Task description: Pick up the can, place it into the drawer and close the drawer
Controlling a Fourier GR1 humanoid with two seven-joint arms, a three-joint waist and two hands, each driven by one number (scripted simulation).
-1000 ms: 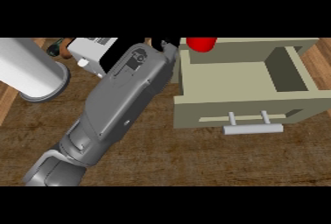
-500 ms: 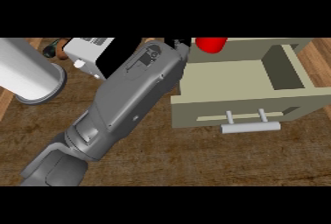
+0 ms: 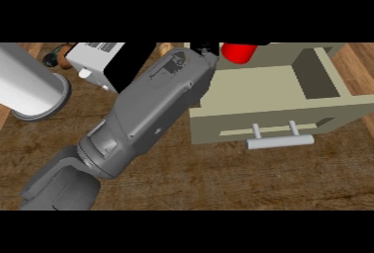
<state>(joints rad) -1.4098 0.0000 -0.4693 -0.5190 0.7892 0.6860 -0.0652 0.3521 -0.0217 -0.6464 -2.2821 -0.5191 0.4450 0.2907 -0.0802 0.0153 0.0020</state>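
Black and mostly hidden, the hand (image 3: 207, 49) shows only as a dark patch at the far end of a long grey forearm (image 3: 150, 113), right beside the red can (image 3: 240, 51). Whether its fingers are spread or wrapped around the can cannot be told, since the forearm covers them and the view's top edge cuts them off. Which arm this is cannot be told either.

Smooth and rounded, the can is cut off at the top. It sits at the back left corner of the open drawer (image 3: 274, 89), though whether it rests on the drawer floor or hangs above it is unclear.

Boxy and beige, the drawer has flat walls, a pale floor and a grey bar handle (image 3: 280, 142) on two short posts at its front.

Its top grained brown wood, the counter (image 3: 241, 178) also carries a pale cylinder (image 3: 29, 81) with a dark rim near the left edge and a white box (image 3: 99, 57) with a black side behind the forearm, both partly cut off.
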